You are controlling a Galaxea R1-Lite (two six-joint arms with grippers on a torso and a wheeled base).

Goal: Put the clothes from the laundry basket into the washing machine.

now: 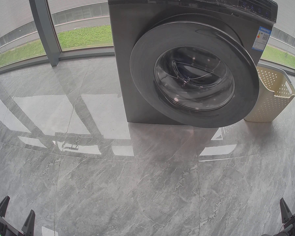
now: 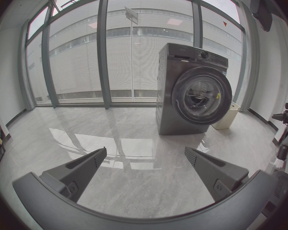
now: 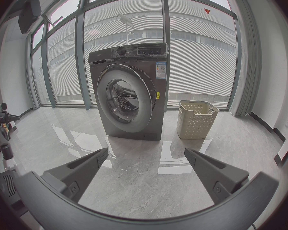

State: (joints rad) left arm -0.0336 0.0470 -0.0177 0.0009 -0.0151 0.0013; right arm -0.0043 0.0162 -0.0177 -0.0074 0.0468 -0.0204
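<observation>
A dark grey washing machine (image 1: 144,43) stands on the floor ahead, its round glass door (image 1: 194,76) swung a little ajar. The same washing machine (image 3: 131,90) appears in the right wrist view and washing machine (image 2: 190,90) in the left wrist view. A cream perforated laundry basket (image 1: 274,94) stands to its right; the laundry basket (image 3: 196,118) interior looks bare of clothes from here. My left gripper (image 1: 15,208) is open low at the front left, far from the machine. My right gripper (image 1: 293,200) is open low at the front right. Nothing is between either pair of fingers.
Glossy grey tiled floor (image 1: 127,181) stretches wide between me and the machine. Tall windows with a dark pillar (image 1: 44,23) run behind it. White walls close in on the far right.
</observation>
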